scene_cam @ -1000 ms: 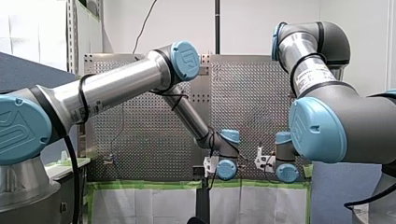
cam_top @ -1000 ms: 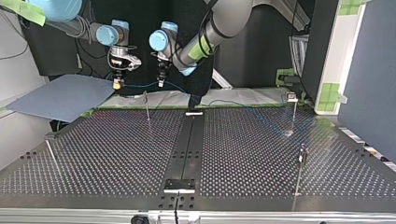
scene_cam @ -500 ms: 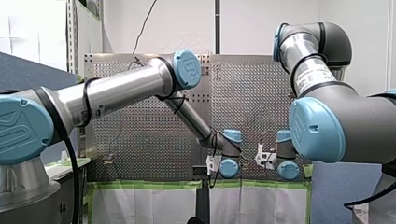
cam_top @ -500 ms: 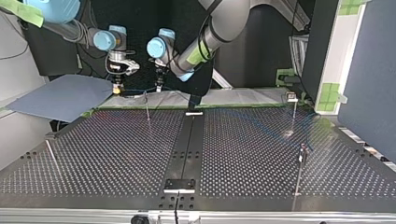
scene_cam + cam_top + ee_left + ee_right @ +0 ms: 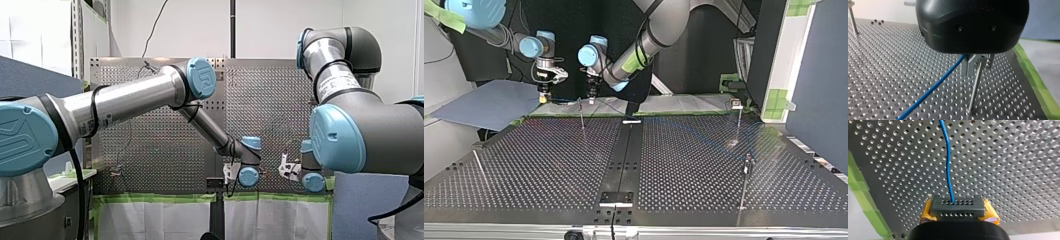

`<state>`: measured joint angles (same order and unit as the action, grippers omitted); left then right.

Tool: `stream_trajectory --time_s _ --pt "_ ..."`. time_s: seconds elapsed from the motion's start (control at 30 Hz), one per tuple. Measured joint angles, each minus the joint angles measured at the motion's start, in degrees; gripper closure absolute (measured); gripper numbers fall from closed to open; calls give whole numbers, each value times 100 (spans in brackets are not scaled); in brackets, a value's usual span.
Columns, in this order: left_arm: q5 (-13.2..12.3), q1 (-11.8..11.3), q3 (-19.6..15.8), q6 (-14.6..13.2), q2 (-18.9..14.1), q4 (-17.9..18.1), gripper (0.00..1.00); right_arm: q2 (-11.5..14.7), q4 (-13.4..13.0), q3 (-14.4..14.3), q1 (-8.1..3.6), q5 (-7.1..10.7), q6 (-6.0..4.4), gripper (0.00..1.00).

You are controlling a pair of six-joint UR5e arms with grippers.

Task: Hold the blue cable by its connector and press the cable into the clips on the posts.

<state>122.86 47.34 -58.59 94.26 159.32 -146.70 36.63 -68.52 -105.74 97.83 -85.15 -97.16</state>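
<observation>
In the right wrist view, the yellow pads [image 5: 927,212] of my right gripper [image 5: 958,213] are shut on the black connector [image 5: 957,208]. The blue cable [image 5: 948,165] runs out of the connector over the perforated table. In the left wrist view my left gripper [image 5: 974,65] has its metal fingers shut on the blue cable [image 5: 930,91]. A thin post [image 5: 975,90] rises right up to those fingers, and its clip is hidden. In the top view my right gripper [image 5: 543,96] and my left gripper [image 5: 590,96] hang side by side at the table's far edge, with that post [image 5: 581,115] just in front of them.
Other thin posts stand at the top view's far right [image 5: 739,120], near right [image 5: 746,180] and near left [image 5: 479,167]. A black rail [image 5: 624,150] runs down the table's middle. Green tape [image 5: 1035,82] marks the far edge, with a blue sheet [image 5: 489,102] beyond it.
Both grippers have moved up and toward the top view's left with the cable stretched between them. My left gripper now sits at the far-left post.
</observation>
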Motion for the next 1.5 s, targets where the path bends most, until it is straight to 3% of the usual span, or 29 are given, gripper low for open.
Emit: stream_trajectory --time_s 0.2,0.33,0.43,0.6,0.87,1.07,1.33,1.5 --pt "113 6 27 -170 46 20 100 -270 219 269 -29 136 190 100" --pt "198 65 94 -311 54 29 100 -402 230 391 -44 292 240 100" --pt "272 120 156 -437 56 33 100 -431 139 417 -59 416 197 100" --pt "249 127 218 -456 75 33 100 -439 -19 446 -115 561 41 100" --pt "179 196 324 -385 350 16 100 -442 18 449 -265 578 -90 100" --pt "74 233 277 -309 392 141 100 -443 29 446 -384 603 -255 100" --pt "40 201 329 -281 395 100 100 -445 38 444 -399 699 -249 100" --pt "27 156 347 -277 399 97 100 -447 39 444 -371 726 -159 100"
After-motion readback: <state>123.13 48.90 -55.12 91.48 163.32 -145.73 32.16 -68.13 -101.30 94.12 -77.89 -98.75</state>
